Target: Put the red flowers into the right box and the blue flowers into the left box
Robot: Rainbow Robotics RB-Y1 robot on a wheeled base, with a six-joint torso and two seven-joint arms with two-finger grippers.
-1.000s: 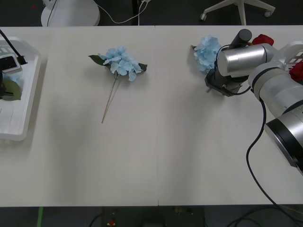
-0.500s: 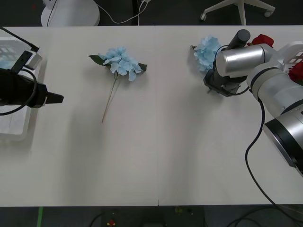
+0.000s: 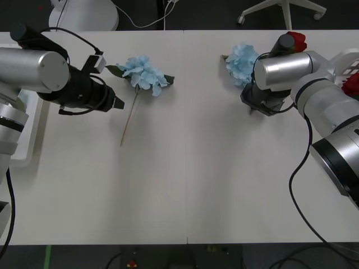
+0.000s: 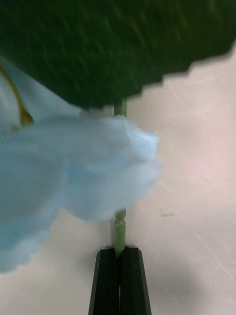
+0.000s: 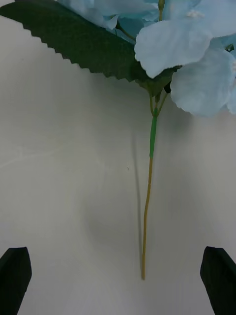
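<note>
A blue flower [image 3: 143,73] lies on the table with its thin stem [image 5: 147,211] pointing toward me. My left gripper [image 3: 116,103] hovers open just beside that stem, and its black fingers [image 5: 14,273] stand wide on either side of the stem's end. My right gripper [image 3: 253,107] is shut on the green stem [image 4: 119,236] of a red flower, beside a second blue flower [image 3: 242,60]. That red flower [image 3: 295,39] shows behind the right arm, another red flower [image 3: 352,84] at the right box [image 3: 349,56]. The left box [image 3: 29,131] sits at the far left.
The white table stretches wide and bare across the middle and front. Its far edge runs along the top, with a chair base [image 3: 283,10] and a white stand [image 3: 83,15] on the dark floor beyond.
My left arm has swung from the left box over to the blue flower lying on the table. My right gripper has shifted slightly left with its red flower.
</note>
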